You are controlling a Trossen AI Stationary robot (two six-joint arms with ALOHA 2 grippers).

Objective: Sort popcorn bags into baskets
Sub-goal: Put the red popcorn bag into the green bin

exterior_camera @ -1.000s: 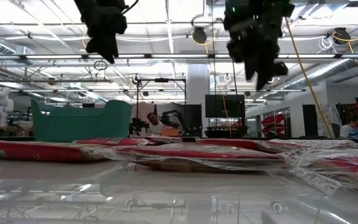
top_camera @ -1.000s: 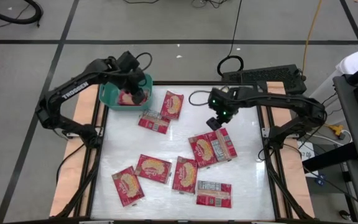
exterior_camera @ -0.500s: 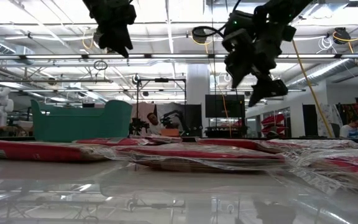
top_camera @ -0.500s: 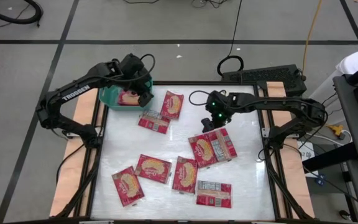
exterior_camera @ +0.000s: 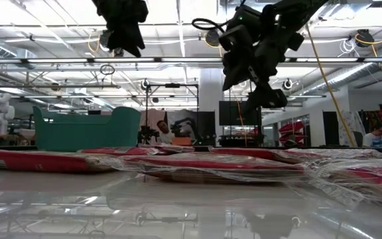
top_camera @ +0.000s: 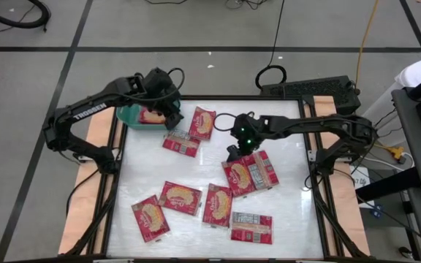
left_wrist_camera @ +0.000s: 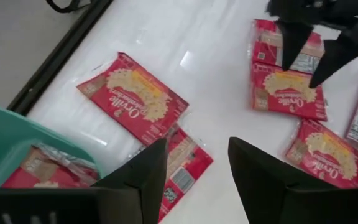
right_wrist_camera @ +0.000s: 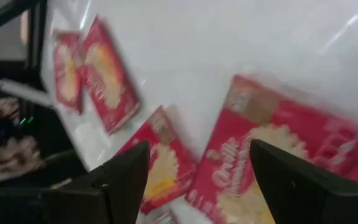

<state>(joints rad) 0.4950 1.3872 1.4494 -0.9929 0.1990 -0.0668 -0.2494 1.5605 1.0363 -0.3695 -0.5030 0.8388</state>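
The teal basket (top_camera: 128,115) stands at the table's far left corner with one red popcorn bag (top_camera: 150,115) lying in it. Several more red bags lie flat on the white table: two near the basket (top_camera: 202,123) (top_camera: 180,143), an overlapping pair at the middle right (top_camera: 249,173), and a row along the near edge (top_camera: 180,197) (top_camera: 251,227). My left gripper (left_wrist_camera: 197,180) hangs open above the table just right of the basket (left_wrist_camera: 5,143). My right gripper (right_wrist_camera: 197,186) is open above the left end of the overlapping pair (right_wrist_camera: 260,155).
A black keyboard (top_camera: 309,91) and cables lie beyond the far right edge. The metal table frame (top_camera: 112,164) runs along both sides. Bare white table shows left of centre (top_camera: 145,164). In the low view a person (exterior_camera: 164,133) shows far behind the table.
My right gripper has swung toward the table's left and a little toward the near edge, dropping lower and turning, and now hangs over the left end of the overlapping pair. My left gripper has drifted from over the basket toward the right, past the basket's rim.
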